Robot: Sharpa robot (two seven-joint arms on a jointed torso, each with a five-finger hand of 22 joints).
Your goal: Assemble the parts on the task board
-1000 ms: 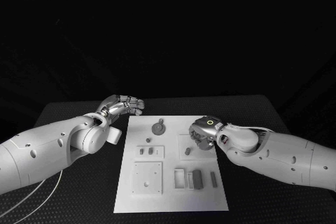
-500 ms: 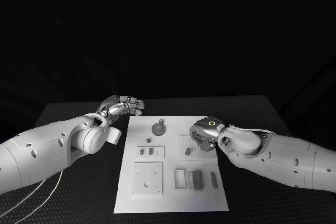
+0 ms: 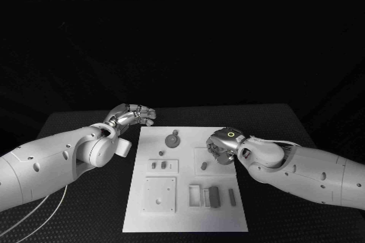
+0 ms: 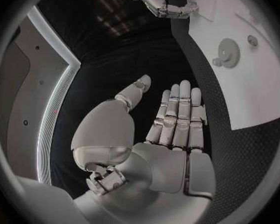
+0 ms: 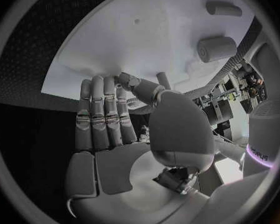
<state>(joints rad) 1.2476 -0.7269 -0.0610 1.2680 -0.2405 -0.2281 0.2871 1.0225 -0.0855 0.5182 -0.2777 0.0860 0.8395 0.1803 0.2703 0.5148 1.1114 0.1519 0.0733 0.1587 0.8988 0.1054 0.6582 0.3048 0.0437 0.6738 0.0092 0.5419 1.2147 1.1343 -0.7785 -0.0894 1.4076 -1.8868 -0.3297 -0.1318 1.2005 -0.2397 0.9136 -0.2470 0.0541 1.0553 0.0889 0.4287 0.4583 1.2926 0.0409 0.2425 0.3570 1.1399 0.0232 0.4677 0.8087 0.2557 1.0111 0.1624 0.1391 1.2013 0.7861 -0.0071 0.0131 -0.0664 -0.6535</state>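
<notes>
Fingers of the right hand curl down over the board's right-hand strip in the head view, poised above a small upright peg that stands just nearer the robot than the fingertips; whether they touch it cannot be told from here. The left hand hangs off the board's far left corner over bare table, fingers curled in with nothing in them, well apart from the round gear lying flat on the board's far half. Two open trays, a thick cylinder and a slim bar lie side by side near the board's front edge, their long axes running toward the robot, with a square plate beside them. The right hand is plainly the nearer to the peg and that row; open board lies between peg and row. In the left wrist view the left hand's fingers lie straight and pressed side by side, thumb apart, holding nothing, with the gear on the white board beyond them. In the right wrist view the right hand's fingers also lie flat together, thumb bent across, gripping nothing, the board's edge just past the fingertips and a stubby cylinder lying farther out on it.
</notes>
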